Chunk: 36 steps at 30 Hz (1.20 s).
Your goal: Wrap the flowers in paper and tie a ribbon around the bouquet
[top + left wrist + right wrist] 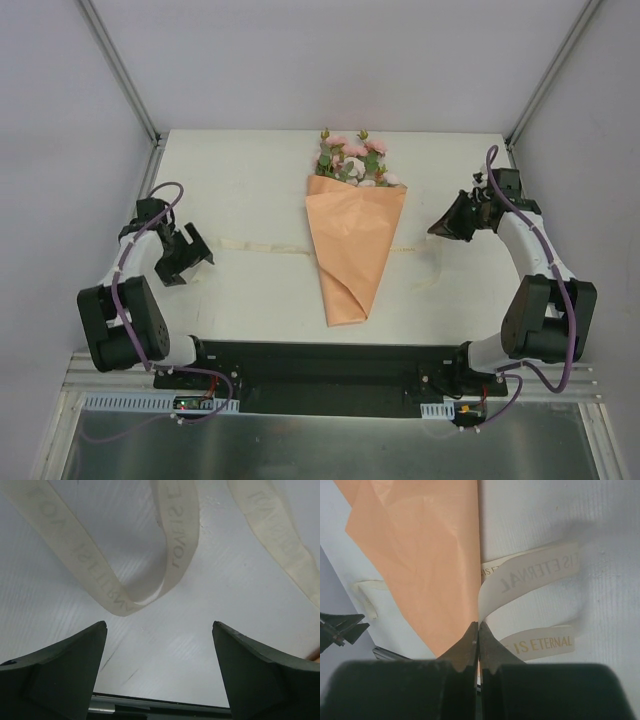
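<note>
The bouquet lies in the middle of the table: pink flowers (352, 160) stick out of the far end of a peach-orange paper (355, 250) cone. The cream ribbon (260, 246) runs left to right under the cone. My left gripper (190, 262) stands open at the ribbon's left end. In the left wrist view its gripper (160, 625) holds nothing, and a ribbon (175, 565) loop lies just beyond the fingertips. My right gripper (433, 230) is right of the cone. In the right wrist view the gripper (479, 624) is shut on the ribbon (535, 572), which curls up from the table beside the paper (430, 555).
White walls and metal frame posts (130, 80) close in the table at the back and sides. A black base rail (320, 375) runs along the near edge between the two arm bases.
</note>
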Available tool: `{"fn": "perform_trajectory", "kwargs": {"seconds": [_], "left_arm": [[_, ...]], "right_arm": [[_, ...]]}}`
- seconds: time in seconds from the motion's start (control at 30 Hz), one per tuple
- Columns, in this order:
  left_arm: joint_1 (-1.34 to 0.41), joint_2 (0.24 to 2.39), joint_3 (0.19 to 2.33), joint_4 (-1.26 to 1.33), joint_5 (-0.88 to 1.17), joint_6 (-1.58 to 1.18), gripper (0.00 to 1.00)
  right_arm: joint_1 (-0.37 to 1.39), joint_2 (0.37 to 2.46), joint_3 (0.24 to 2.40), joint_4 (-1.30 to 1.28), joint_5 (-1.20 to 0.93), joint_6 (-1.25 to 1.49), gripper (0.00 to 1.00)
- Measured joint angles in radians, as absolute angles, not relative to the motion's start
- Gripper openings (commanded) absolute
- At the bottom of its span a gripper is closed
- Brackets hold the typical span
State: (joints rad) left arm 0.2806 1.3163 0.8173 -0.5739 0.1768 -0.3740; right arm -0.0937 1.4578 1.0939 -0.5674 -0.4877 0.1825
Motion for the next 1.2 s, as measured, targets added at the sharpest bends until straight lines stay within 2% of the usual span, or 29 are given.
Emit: {"fn": "perform_trajectory", "kwargs": {"seconds": [0.07,0.1,0.17,0.2,0.27,0.3,0.47,0.73,0.87,0.97,1.2], "left_arm": [[0.280,1.395,0.836,-0.574,0.162,-0.344,0.73],[0.278,1.428,0.841,-0.574,0.148,-0.331,0.59],[0.274,1.480,0.849,-0.574,0.144,-0.308,0.44],[0.274,1.502,0.850,-0.573,0.144,-0.296,0.28],[0.274,1.539,0.860,-0.575,0.148,-0.276,0.14],[0.274,1.560,0.869,-0.574,0.154,-0.266,0.00],[0.270,1.549,0.894,-0.572,0.235,-0.246,0.00],[0.199,1.186,0.979,-0.570,0.520,-0.316,0.00],[0.091,1.066,1.046,-0.542,0.624,-0.357,0.00],[0.035,1.026,1.100,-0.535,0.659,-0.374,0.00],[0.024,1.019,1.171,-0.488,0.743,-0.455,0.00]], "right_arm": [[-0.094,1.457,1.086,-0.557,-0.503,0.187,0.01],[-0.094,1.457,1.083,-0.554,-0.508,0.189,0.01],[-0.094,1.457,1.082,-0.554,-0.518,0.193,0.01],[-0.094,1.456,1.082,-0.552,-0.522,0.194,0.01],[-0.093,1.448,1.082,-0.551,-0.525,0.194,0.01],[-0.093,1.440,1.082,-0.553,-0.525,0.194,0.01],[-0.093,1.377,1.085,-0.567,-0.529,0.194,0.01],[-0.093,1.276,1.145,-0.649,-0.524,0.193,0.01],[-0.093,1.243,1.185,-0.702,-0.522,0.192,0.01],[-0.093,1.224,1.231,-0.735,-0.521,0.192,0.01],[-0.093,1.198,1.314,-0.778,-0.521,0.198,0.01]]}}
